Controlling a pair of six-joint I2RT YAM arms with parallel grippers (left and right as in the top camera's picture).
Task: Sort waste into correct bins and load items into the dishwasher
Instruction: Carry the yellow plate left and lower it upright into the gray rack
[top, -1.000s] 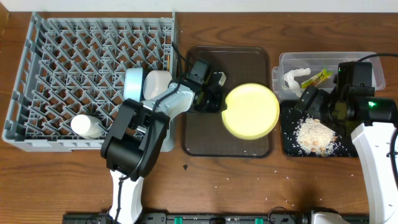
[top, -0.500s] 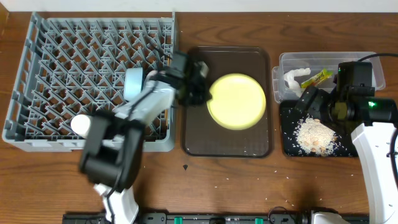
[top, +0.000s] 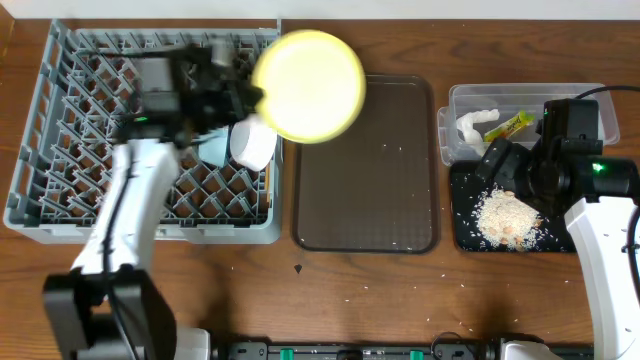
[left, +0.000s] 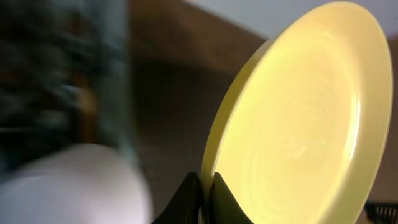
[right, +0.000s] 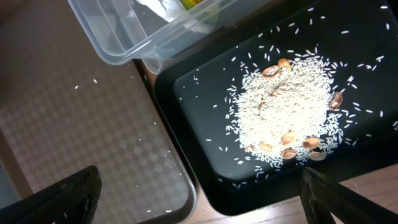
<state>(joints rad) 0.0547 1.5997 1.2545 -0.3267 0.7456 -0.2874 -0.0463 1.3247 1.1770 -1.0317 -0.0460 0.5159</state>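
From above, the left arm (top: 125, 205) holds the plate (top: 308, 85) up in the air, over the right edge of the rack (top: 28, 170) and the top corner of the brown tray (top: 365, 190). The left jaws are closed on the plate's rim. A blue bowl (top: 212, 150) and a white bowl (top: 252, 145) sit in the rack, just beside the plate. The plate could bump them on the way down, or land flat on the pegs and not stand up. Far to the right, the tub (top: 590, 100) has the tissue (top: 468, 127) and the wrapper (top: 507, 123) in it, and the black tray (top: 462, 230) holds the scraps (top: 505, 218). In the left wrist view the plate (left: 311, 124) is pale yellow, round, smooth and shiny, with faint rings. The jaws pinch only a small bit of its rim at the bottom — I think a slick plate held like that could swing or slip out if the arm moves fast. The rest is a blur. In the right wrist view the right jaws are wide open with nothing in them, above the black tray (right: 202, 87), the scraps (right: 286, 106) and a corner of the tub (right: 112, 31).
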